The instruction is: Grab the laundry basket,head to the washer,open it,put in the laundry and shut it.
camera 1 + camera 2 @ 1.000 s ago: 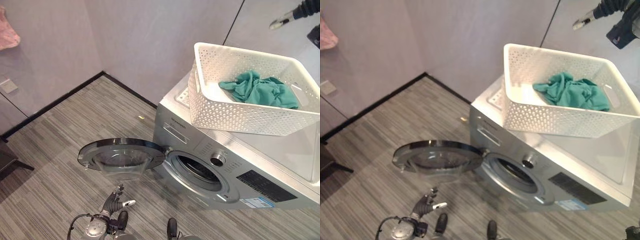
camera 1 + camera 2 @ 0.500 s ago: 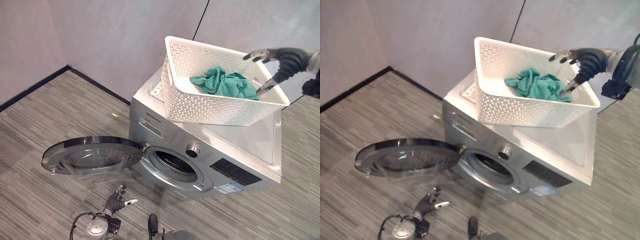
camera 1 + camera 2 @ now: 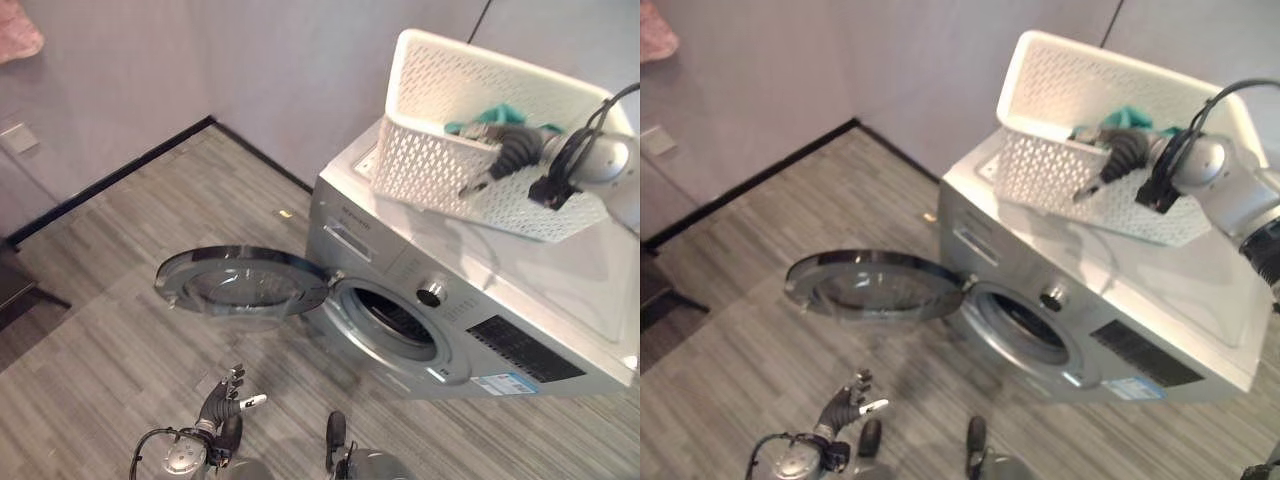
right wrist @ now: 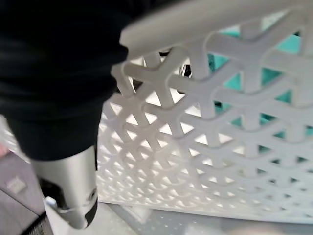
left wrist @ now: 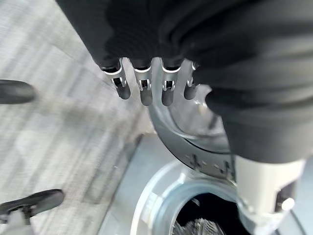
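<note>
**A:** Where's the right hand (image 3: 497, 150)?

**B:** Up at the white basket (image 3: 450, 170) on top of the washer (image 3: 560, 290). Its fingers reach over the basket's near rim and go down inside, while the thumb (image 3: 472, 184) lies outside against the lattice wall. In its own wrist view the wall sits between thumb and fingers.

**A:** So it's gripping the basket?

**B:** I can't tell. The fingers are hidden behind the wall, so whether they close on the rim, on the cloth or on nothing isn't visible.

**A:** And the laundry?

**B:** A teal cloth (image 3: 500, 115) lies in the basket, just past the hand's fingers; it shows through the holes in the right wrist view (image 4: 234, 81) too.

**A:** The washer itself?

**B:** Below the right hand, the round door (image 3: 240, 283) is swung wide open and lies nearly flat to the side of the drum opening (image 3: 398, 322).

**A:** The left hand (image 3: 225, 403)?

**B:** Hanging low over the striped floor (image 3: 120, 300), in front of the door, fingers (image 5: 142, 90) straight and relaxed, holding nothing. Past them, its wrist view looks onto the door (image 5: 195, 142) and the drum opening.
</note>
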{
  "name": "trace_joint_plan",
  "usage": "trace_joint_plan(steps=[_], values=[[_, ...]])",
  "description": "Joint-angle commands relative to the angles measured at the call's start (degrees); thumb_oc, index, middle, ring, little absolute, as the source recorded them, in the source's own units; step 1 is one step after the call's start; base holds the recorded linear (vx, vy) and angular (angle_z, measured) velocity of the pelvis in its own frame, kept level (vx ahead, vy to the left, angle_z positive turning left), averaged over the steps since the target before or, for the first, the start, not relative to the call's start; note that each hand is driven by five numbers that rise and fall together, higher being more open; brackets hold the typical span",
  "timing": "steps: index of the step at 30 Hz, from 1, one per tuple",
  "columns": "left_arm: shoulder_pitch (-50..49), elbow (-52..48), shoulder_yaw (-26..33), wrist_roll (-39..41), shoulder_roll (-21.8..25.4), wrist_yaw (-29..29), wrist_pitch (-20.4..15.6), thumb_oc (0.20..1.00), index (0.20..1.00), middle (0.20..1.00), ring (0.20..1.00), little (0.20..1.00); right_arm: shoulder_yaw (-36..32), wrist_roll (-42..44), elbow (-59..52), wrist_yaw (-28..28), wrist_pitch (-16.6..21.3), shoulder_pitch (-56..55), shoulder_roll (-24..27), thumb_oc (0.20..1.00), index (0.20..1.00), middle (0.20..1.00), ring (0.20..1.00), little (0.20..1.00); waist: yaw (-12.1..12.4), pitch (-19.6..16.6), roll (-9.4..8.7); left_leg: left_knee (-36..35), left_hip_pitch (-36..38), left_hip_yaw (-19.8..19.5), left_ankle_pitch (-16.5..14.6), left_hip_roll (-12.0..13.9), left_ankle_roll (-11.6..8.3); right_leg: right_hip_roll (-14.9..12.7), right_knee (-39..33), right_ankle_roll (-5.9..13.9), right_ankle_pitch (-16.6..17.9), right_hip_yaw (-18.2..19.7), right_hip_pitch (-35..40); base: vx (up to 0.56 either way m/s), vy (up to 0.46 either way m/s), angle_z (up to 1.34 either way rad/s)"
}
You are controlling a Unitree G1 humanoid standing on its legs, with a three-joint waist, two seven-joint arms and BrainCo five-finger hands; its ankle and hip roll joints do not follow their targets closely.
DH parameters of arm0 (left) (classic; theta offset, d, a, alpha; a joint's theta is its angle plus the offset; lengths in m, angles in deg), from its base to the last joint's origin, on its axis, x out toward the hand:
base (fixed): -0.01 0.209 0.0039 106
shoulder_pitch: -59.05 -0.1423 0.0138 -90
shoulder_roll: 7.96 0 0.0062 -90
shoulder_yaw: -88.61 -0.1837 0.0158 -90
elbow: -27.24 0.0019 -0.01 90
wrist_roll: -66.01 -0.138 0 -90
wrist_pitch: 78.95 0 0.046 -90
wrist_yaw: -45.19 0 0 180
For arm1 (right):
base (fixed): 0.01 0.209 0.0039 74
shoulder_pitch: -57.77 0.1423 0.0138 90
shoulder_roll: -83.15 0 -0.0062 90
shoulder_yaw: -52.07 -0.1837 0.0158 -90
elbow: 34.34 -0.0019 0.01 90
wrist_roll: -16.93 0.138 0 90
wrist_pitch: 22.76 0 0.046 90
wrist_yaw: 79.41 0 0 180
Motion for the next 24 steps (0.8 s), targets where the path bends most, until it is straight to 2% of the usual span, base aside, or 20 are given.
trace_joint_plan(steps=[1,6,9,13,15,17,21,22,23,24], values=[[3.54,-2.11,-1.09,0.27,3.00,-0.04,-1.44,1.000,1.000,1.000,1.000,1.000,3.17,-1.20,-2.52,0.65,-0.47,5.81,2.27,1.000,1.000,1.000,1.000,1.000,1.58,2.04,-4.70,0.06,9.57,3.07,14.58,1.08,0.68,-4.46,8.91,3.17,-7.84,5.33,-2.79,0.02,0.001,0.32],[3.93,-0.04,-1.88,-0.76,2.16,0.47,-1.49,1.000,1.000,1.000,1.000,1.000,9.20,6.83,-9.49,-1.91,1.32,11.61,6.53,1.000,1.000,1.000,1.000,1.000,0.77,1.12,-5.75,0.06,10.76,3.61,14.11,1.81,0.31,-3.84,9.58,3.34,-7.94,5.66,-2.37,0.02,-0.002,0.03],[4.55,1.47,-2.22,-1.24,1.41,0.66,-2.00,1.000,1.000,1.000,1.000,1.000,16.93,10.36,-11.89,-4.99,2.00,17.33,9.45,1.000,1.000,1.000,1.000,1.000,0.28,0.53,-6.40,0.06,12.11,4.12,14.64,2.14,0.06,-3.58,10.19,3.74,-7.85,5.94,-1.86,0.03,0.013,0.06],[3.88,0.57,-1.65,-2.37,4.12,1.65,-2.66,1.000,1.000,1.000,1.000,1.000,18.49,16.53,-21.48,-11.35,1.76,16.30,14.59,1.000,1.000,1.000,1.000,1.000,-0.38,-0.49,-10.34,0.06,13.53,4.53,15.41,2.61,-0.33,-3.32,10.29,4.21,-7.97,6.11,-1.06,0.04,0.017,-0.02],[3.44,0.39,-1.23,-2.97,4.45,2.09,-2.84,1.000,1.000,1.000,1.000,1.000,18.49,19.31,-23.64,-12.75,2.02,16.28,16.74,1.000,1.000,1.000,1.000,1.000,-0.50,-0.98,-11.14,0.06,14.12,4.71,15.69,2.69,-0.47,-3.28,10.40,4.27,-8.06,6.31,-0.72,0.03,0.015,-0.10],[3.42,1.26,-0.96,-3.63,3.63,2.06,-3.03,1.000,1.000,1.000,1.000,1.000,18.49,21.69,-21.43,-11.92,3.05,18.07,17.33,1.000,1.000,1.000,1.000,1.000,-0.62,-1.29,-10.70,0.06,14.55,4.92,15.91,2.69,-0.49,-3.19,10.34,4.36,-8.03,6.59,-0.49,0.02,0.016,-0.08],[3.48,3.34,-1.31,-2.85,0.95,1.71,-3.19,1.000,1.000,1.000,1.000,1.000,18.48,22.21,-6.08,-7.47,4.27,23.87,16.39,1.000,1.000,1.000,1.000,1.000,-0.48,-1.90,-8.15,0.13,14.91,4.72,16.55,2.59,-0.36,-3.16,9.72,4.35,-7.90,7.04,-0.12,0.02,0.001,-0.10],[3.50,3.36,-1.27,-2.85,0.93,1.70,-3.21,1.000,1.000,1.000,1.000,1.000,18.49,22.20,-5.97,-7.52,4.31,23.94,16.31,1.000,1.000,1.000,1.000,1.000,-0.50,-1.87,-8.14,0.13,14.93,4.74,16.54,2.61,-0.37,-3.14,9.73,4.35,-7.90,7.05,-0.11,0.02,-0.014,-0.04],[3.64,3.70,-0.99,-2.15,0.83,1.28,-3.09,1.000,1.000,1.000,1.000,1.000,16.84,17.85,1.39,-5.28,3.39,23.94,15.24,1.000,1.000,1.000,1.000,1.000,-0.27,-1.81,-7.66,0.16,14.88,4.58,17.03,2.54,-0.36,-3.11,9.60,4.11,-8.06,7.05,-0.15,0.01,-0.018,-0.05],[3.58,3.77,-0.68,-1.85,0.97,1.09,-3.01,1.000,1.000,1.000,1.000,1.000,16.03,15.35,3.93,-5.00,2.92,23.47,14.63,1.000,1.000,1.000,1.000,1.000,-0.24,-1.85,-7.66,0.14,14.83,4.47,17.29,2.56,-0.37,-3.07,9.61,3.98,-8.13,7.02,-0.26,0.01,-0.024,-0.09]])
